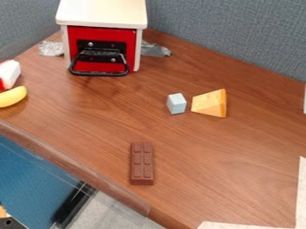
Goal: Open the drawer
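The red drawer (101,35) looks shut, in a little white box (101,12) at the back left of the brown desk (239,138), and its black handle (99,74) sticks out at the front. Nearer the middle, a small pale blue block (177,103) sits just beside a yellow wedge (209,103), with a brown chocolate bar (142,163) closer to the front edge and a yellow banana (12,96) at the far left. Whether the hand is open or closed, nobody can tell.
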{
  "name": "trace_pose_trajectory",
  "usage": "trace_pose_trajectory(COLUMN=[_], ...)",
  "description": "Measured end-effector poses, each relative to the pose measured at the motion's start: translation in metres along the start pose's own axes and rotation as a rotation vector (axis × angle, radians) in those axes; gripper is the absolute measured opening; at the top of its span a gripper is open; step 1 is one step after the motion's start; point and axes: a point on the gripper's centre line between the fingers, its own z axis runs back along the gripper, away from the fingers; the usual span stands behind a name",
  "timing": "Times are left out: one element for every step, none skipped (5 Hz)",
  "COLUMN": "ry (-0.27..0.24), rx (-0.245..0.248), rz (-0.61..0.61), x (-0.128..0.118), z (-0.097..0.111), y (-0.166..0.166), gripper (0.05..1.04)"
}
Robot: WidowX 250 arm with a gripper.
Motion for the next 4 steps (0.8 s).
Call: trace_pose_trajectory(ry=[-0.001,-0.063,-0.117,-0.145], rx=[-0.024,-0.023,0.008,0.042], rz=[0.003,-0.08,-0.167,-0.236], x=[0.001,0.033,0.063,0.089], z=[-0.005,0.002,0.008,0.006], y=[-0.004,-0.03,-0.041,-0.048], gripper=[0.999,0.999,0.999,0.999])
